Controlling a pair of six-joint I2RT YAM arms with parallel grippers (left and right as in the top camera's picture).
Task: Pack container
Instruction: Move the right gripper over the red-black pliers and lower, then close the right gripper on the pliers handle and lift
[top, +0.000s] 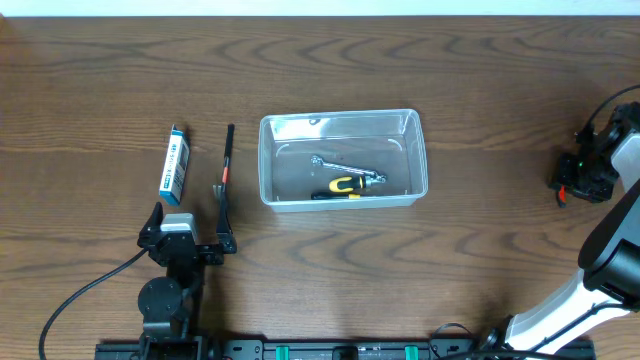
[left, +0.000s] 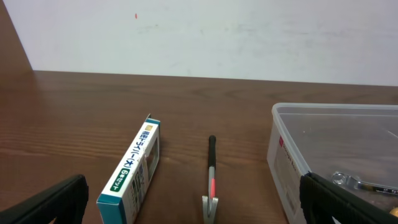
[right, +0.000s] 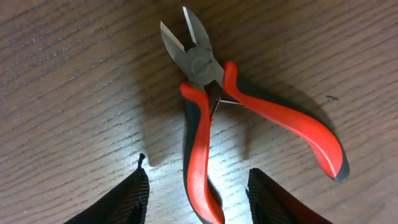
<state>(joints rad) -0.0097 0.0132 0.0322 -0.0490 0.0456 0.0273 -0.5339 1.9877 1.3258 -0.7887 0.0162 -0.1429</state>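
The clear plastic container sits mid-table with a wrench and a yellow-handled tool inside; its left end shows in the left wrist view. My left gripper is open and empty, raised near the front edge, with a blue-and-white box and a black tool with a red band lying ahead of it. My right gripper is open at the far right, straddling one handle of red-handled cutters lying on the table.
The box and the black tool lie left of the container. The right arm reaches in from the right edge. A cable runs along the front left.
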